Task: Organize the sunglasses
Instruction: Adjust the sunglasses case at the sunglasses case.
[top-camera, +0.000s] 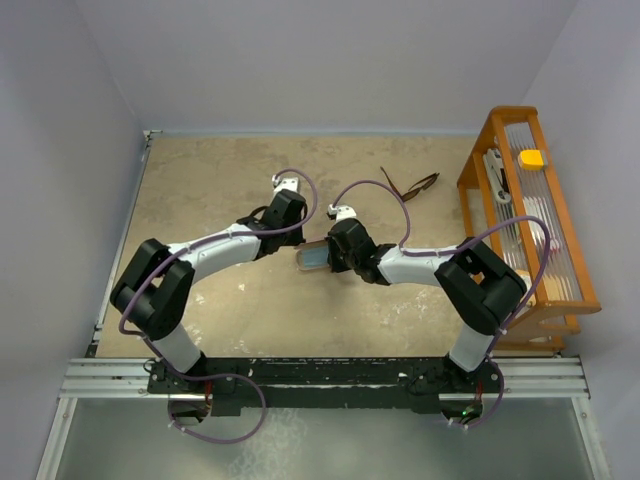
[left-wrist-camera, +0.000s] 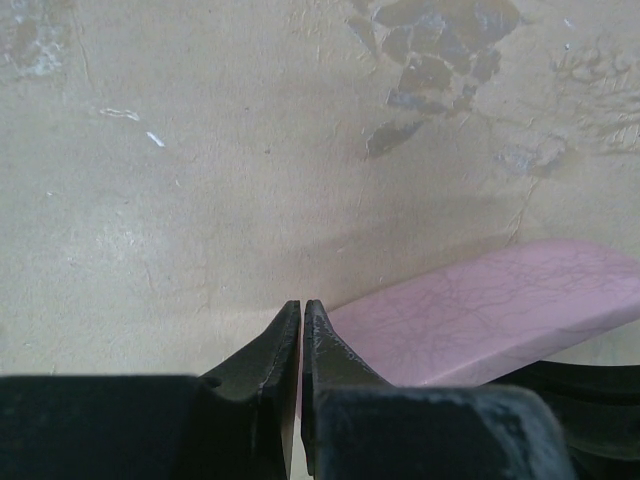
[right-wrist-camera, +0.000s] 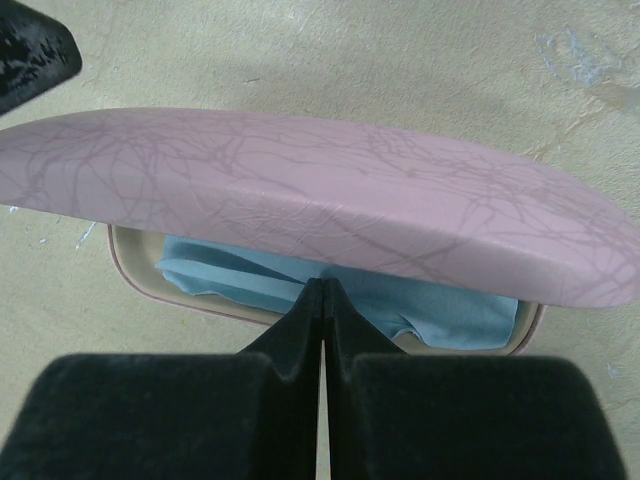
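The sunglasses (top-camera: 410, 186), thin dark frame with the temple arms spread, lie on the tan table at the far right, away from both grippers. A pink case (top-camera: 312, 258) sits mid-table, its lid (right-wrist-camera: 300, 200) partly raised over a light blue cloth (right-wrist-camera: 440, 305) inside. My right gripper (right-wrist-camera: 322, 287) is shut, its tips at the case's mouth against the cloth; whether it pinches the cloth I cannot tell. My left gripper (left-wrist-camera: 302, 305) is shut and holds nothing, its tips just beside one end of the pink case (left-wrist-camera: 490, 310).
A wooden rack (top-camera: 478, 165) stands at the table's right edge, with a yellow piece (top-camera: 531, 158) and a white item on it. Grey walls close off the table's left, far and right sides. The tan tabletop (top-camera: 220, 190) is stained.
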